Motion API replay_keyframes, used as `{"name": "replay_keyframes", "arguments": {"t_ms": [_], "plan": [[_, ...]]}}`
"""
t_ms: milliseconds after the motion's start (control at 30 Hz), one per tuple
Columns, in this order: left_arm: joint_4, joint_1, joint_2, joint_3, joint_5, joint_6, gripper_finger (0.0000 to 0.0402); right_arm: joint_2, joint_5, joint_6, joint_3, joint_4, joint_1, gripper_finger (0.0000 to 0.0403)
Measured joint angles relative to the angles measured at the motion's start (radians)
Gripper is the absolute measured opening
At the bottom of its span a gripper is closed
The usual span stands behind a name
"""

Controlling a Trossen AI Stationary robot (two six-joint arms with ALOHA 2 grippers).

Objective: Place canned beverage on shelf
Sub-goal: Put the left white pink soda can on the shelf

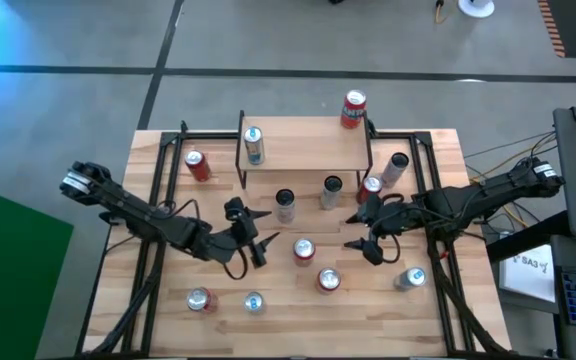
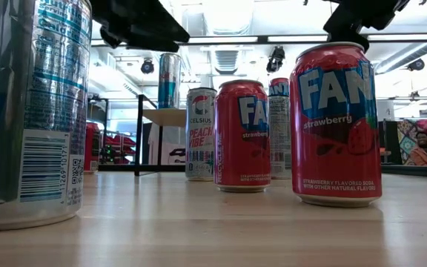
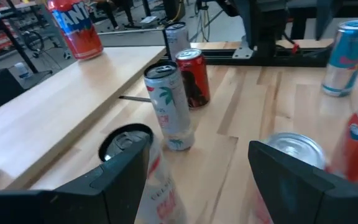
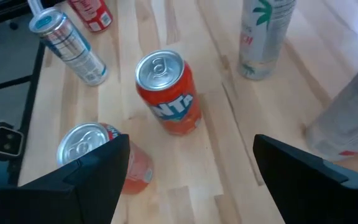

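Hovering over mid desk [image 1: 168, 300], both hands spread & empty. Left hand [image 1: 258, 232] sits just left of the red Fanta can [image 1: 303, 250], w/ a white Celsius can [image 1: 285, 204] ahead of its fingers; nothing between them. Right hand [image 1: 364, 232] is just right of that same Fanta can, fingers wide apart, gripping nothing. Shelf [image 1: 303, 143] stands at the far edge of the desk, carrying a blue-silver can [image 1: 254, 145] on its left end & a red Fanta can [image 1: 353, 110] at its far right corner. Other cans stand scattered on the desk, near & under the shelf.
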Motion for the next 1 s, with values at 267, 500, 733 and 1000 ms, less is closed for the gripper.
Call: {"name": "replay_keyframes", "arguments": {"t_ms": [267, 500, 733, 1000], "plan": [[0.010, 0.065, -0.010, 0.000, -0.001, 0.095, 0.0261, 0.000, 0.068, -0.056, 0.000, 0.037, -0.002, 0.0329], [0.011, 0.074, -0.013, 0.000, 0.061, 0.107, 0.0261, 0.000, 0.067, -0.067, -0.001, 0.073, -0.002, 0.0329], [0.014, 0.073, -0.013, 0.000, 0.139, 0.106, 0.0261, 0.000, 0.065, -0.043, -0.017, 0.064, -0.002, 0.0329], [0.014, 0.074, -0.013, 0.000, 0.128, 0.107, 0.0261, 0.001, 0.067, -0.020, -0.030, 0.067, -0.002, 0.0329]]}}
